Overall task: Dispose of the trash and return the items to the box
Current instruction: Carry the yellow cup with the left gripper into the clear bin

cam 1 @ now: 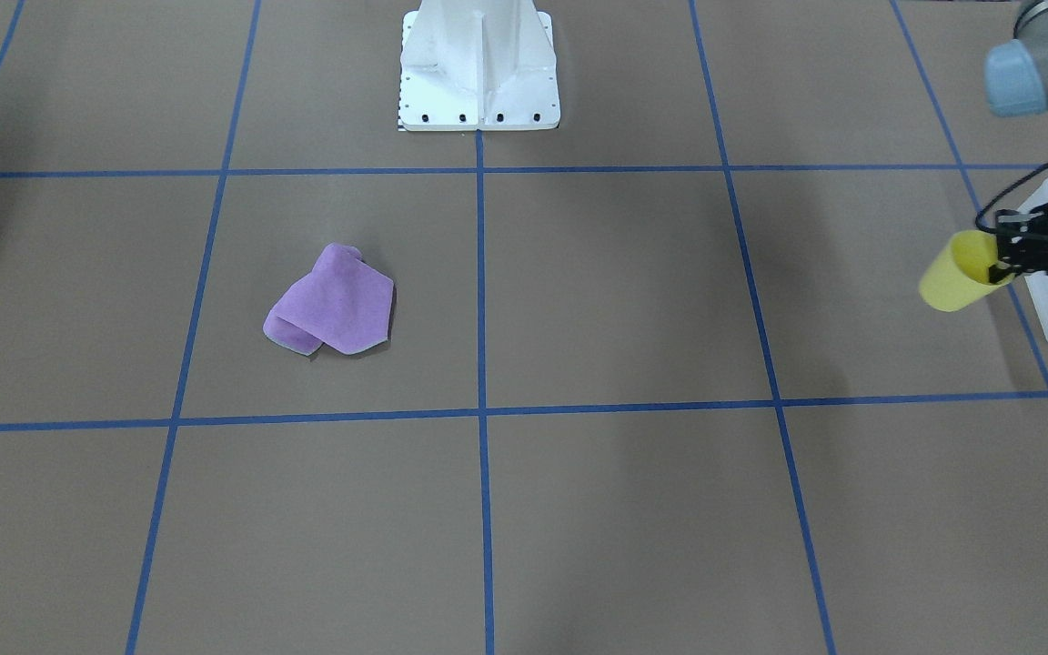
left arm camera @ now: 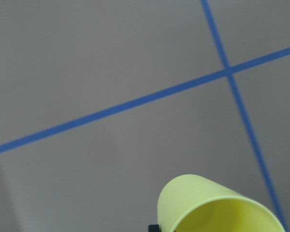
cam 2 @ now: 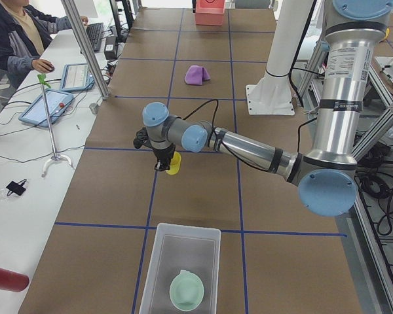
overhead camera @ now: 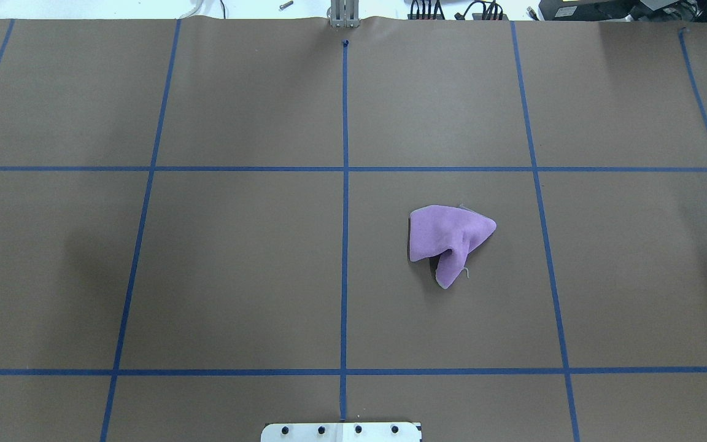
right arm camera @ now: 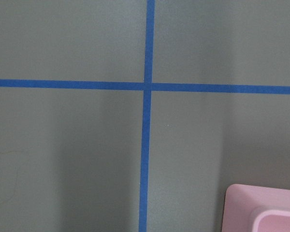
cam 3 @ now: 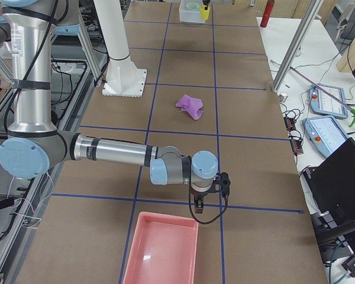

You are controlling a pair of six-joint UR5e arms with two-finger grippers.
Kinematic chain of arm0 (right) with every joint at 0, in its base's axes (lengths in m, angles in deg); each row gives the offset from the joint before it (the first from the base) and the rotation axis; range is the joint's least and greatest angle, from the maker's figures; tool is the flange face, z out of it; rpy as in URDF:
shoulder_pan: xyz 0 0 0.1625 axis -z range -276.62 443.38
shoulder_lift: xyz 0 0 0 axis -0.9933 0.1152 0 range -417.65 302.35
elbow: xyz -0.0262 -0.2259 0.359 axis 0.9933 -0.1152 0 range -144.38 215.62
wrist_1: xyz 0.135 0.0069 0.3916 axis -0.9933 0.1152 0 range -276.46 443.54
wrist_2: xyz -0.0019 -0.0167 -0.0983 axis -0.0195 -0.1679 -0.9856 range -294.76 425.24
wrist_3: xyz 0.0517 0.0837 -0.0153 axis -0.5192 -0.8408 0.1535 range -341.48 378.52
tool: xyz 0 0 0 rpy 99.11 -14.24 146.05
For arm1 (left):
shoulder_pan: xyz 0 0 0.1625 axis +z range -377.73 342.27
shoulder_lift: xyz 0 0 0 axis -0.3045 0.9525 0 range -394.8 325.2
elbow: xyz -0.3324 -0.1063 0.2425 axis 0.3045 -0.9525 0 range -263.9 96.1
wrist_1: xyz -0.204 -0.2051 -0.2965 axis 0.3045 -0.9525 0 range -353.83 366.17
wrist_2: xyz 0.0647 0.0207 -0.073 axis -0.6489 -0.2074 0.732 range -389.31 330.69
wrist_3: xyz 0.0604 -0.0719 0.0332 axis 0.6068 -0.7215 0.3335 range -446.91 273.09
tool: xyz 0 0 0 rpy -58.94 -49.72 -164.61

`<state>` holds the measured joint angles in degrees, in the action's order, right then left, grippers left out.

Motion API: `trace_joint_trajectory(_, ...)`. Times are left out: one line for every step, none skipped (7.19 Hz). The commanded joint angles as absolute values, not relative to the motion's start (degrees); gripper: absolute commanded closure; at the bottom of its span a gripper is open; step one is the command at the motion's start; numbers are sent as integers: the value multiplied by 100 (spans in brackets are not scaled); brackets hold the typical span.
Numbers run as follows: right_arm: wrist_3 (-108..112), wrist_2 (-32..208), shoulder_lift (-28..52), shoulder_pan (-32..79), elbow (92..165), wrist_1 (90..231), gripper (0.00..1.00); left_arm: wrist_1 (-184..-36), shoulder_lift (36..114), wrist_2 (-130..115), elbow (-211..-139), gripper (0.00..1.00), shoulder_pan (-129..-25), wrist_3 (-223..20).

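The left fingers (cam 1: 1015, 257) are clenched on the rim of the yellow cup (cam 1: 956, 273), one finger inside its mouth. The cup is tilted and held clear of the brown worktop (overhead camera: 237, 264), with its base pointing away from the wrist. In the front-facing view it sits at the 3 o'clock edge. In the overhead view only its base shows, at the 9 o'clock edge.

Seen from the robot's left end, the translucent box (cam 2: 158, 261) stands at 6 o'clock of the cup, near it but apart, across a blue tape line (cam 2: 203, 227). The mint-green bowl (cam 2: 186, 291) lies upright on the box floor.

The purple cloth (overhead camera: 445, 236) lies crumpled and folded on the worktop, well apart from both arms. In the overhead view it is at about 3 o'clock of the central tape crossing, inside one grid square and touching no line. The white robot base (cam 1: 478, 73) stands at 12 o'clock in the front-facing view.

The right fingers (cam 3: 196, 204) point down over the worktop, just beyond the far rim of a pink tray (cam 3: 160, 254), at about 1 o'clock of it. Whether they are released or clenched cannot be told. The right wrist view shows a tape crossing and a corner of the tray at 5 o'clock.
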<state>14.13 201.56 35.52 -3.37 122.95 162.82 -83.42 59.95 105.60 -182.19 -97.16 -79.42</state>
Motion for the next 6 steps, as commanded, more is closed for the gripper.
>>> trace_joint_trajectory(1422,20147,3552,-336,12299,16282,0,-8278,6039,10569,-17298,100,-10725,-6246)
trace_joint_trajectory(1422,20147,3552,-336,12299,16282,0,-8287,6048,10569,-16946,100,-11007,-5700)
trace_joint_trajectory(1422,20129,3552,-336,12290,16282,0,-8304,5987,10595,-16733,100,-11175,-5399)
trace_joint_trajectory(1422,20138,3552,-336,12299,16282,0,-8487,5804,10604,-16566,100,-11203,-5335)
trace_joint_trajectory(1422,20138,3552,-336,12307,16282,0,-9081,5793,10604,-16121,100,-11195,-5447)
trace_joint_trajectory(1422,20129,3552,-336,12307,16273,0,-9826,5906,10604,-15542,100,-11168,-5953)
